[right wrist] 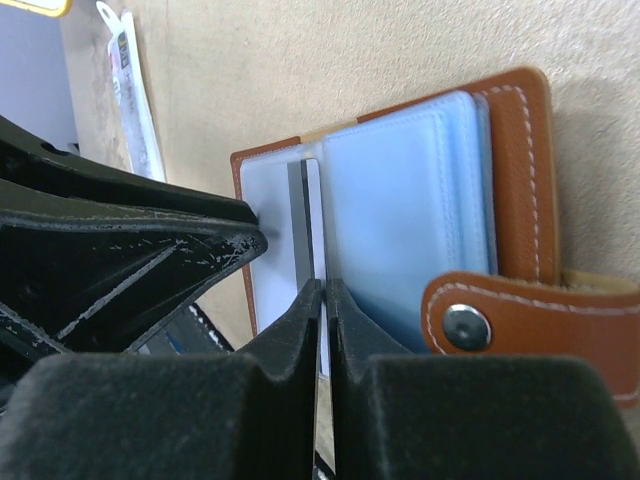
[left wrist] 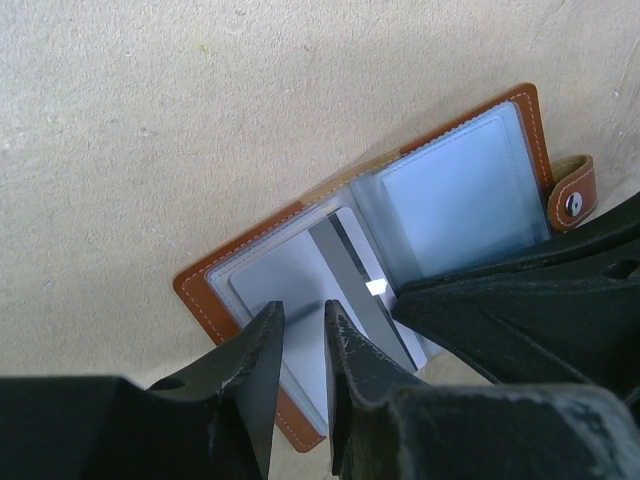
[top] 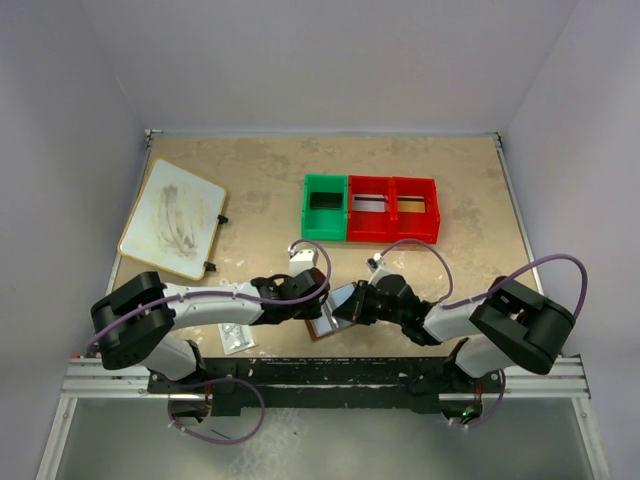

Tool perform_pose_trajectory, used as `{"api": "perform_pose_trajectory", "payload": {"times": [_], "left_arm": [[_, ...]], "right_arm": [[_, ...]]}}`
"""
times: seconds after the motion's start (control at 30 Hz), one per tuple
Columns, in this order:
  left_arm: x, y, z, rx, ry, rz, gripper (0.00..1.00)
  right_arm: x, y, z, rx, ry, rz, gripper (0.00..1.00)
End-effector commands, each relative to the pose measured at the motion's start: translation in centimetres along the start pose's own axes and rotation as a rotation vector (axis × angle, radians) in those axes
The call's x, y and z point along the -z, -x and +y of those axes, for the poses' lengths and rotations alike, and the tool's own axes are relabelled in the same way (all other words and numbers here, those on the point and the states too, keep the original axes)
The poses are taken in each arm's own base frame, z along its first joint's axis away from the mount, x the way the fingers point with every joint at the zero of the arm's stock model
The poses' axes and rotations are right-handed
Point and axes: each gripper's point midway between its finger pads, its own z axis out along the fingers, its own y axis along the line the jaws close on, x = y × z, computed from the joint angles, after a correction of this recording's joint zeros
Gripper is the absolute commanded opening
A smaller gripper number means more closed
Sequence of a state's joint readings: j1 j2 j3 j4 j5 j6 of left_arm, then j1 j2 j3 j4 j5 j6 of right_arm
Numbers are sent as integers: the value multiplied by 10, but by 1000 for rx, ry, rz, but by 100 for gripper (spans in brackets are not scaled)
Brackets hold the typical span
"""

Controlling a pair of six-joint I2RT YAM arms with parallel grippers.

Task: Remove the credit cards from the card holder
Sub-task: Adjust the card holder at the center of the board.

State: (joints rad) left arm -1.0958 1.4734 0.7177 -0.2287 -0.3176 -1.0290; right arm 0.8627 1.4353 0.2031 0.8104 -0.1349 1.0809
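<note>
Two grippers meet over an open wallet point(left wrist: 455, 190) near the front edge of the table point(left wrist: 200, 120), between the arm bases. Left gripper point(left wrist: 302, 325): jaws a narrow slit apart, nothing between them, tips on or just above the wallet's left clear pocket. Right gripper point(right wrist: 320, 300): jaws pinched together on a thin pale edge at the wallet's middle. It looks like the edge of the grey card point(left wrist: 345, 268), though a clear pocket leaf may be caught with it. That card sits in the left pocket, with a dark stripe down its length. Its long axis runs parallel to the wallet's fold, across the wallet's spread. The wallet is brown leather and lies flat and open, inner pockets up. In the left wrist view its long axis slants from lower left to upper right, with the snap tab point(left wrist: 572, 195) at the upper-right end, beside the right gripper. A second card cannot be made out. The task looks to be at an early stage — the wallet is open and one card seems gripped, but no card lies free on the table, so both are yet to come out. Past the wallet, a clear packet point(top: 235, 338) lies beside the left arm.
</note>
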Motion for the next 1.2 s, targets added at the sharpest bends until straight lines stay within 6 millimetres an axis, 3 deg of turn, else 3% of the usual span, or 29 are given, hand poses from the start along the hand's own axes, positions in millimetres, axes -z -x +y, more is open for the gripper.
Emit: {"api": "perform_pose_trajectory", "payload": {"times": [0.0,0.07,0.33,0.6,0.8,1.17], "left_arm": [[7,3,-2,-7,-4,-12,20],[9,6,-3,-2,-9,-21,20],[27,13,-8,1,-49,-27,29],[13,-13,-5,-26,-47,60,26],[10,-14,-7,-22,-42,39,22],[5,-19,14,-26,29,9,16]], "right_arm": [[-3,5,18,48,65,3,4],[-3,6,15,38,51,-2,0],[-3,5,8,17,18,-6,0],[-5,4,4,-7,1,-5,0],[-4,4,2,-6,-14,-2,0],[0,7,13,-9,36,-16,19]]}}
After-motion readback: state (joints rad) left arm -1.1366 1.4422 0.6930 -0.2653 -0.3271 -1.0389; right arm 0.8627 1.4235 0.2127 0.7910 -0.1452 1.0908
